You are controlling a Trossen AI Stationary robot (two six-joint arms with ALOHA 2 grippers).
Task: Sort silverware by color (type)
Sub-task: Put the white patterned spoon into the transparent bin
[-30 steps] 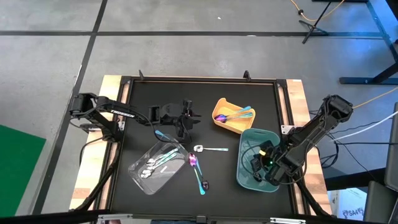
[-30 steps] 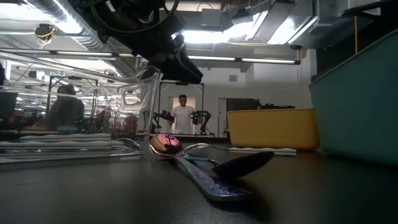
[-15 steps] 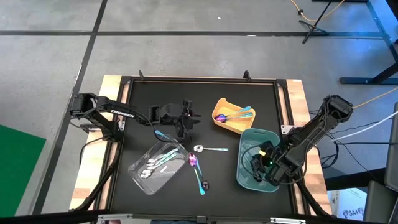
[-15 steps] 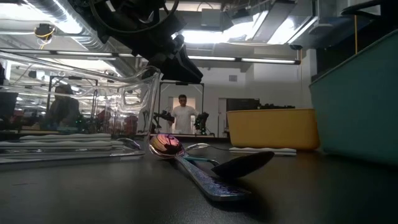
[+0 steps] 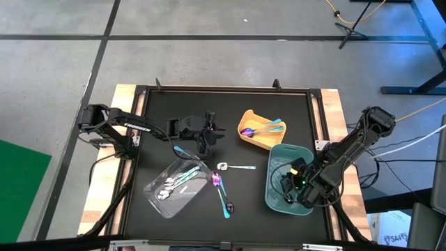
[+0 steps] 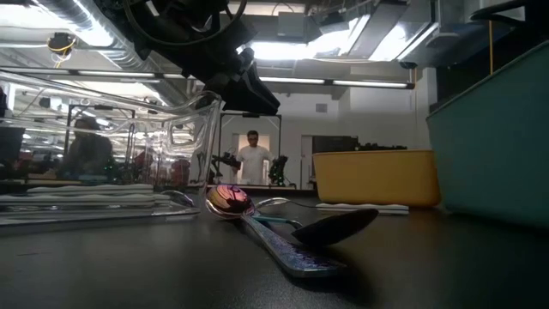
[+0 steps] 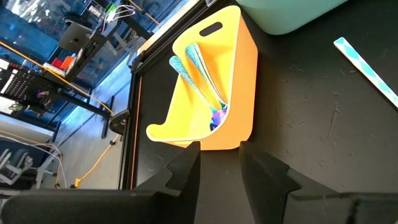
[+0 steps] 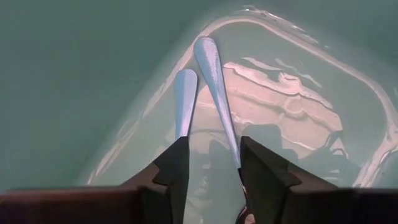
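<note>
Two pale teal handles [image 8: 208,93] lie side by side in the teal plastic tray [image 5: 279,157], pointing away from the right gripper [image 8: 211,163], whose fingers stand narrowly apart, holding nothing.

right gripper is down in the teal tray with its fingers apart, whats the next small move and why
Probably lift the right gripper straight up out of the teal tray. Its fingers stand apart, with two teal handles lying on the tray floor between them, so that drop looks done. Loose spoons on the mat are yet to be sorted.
</note>
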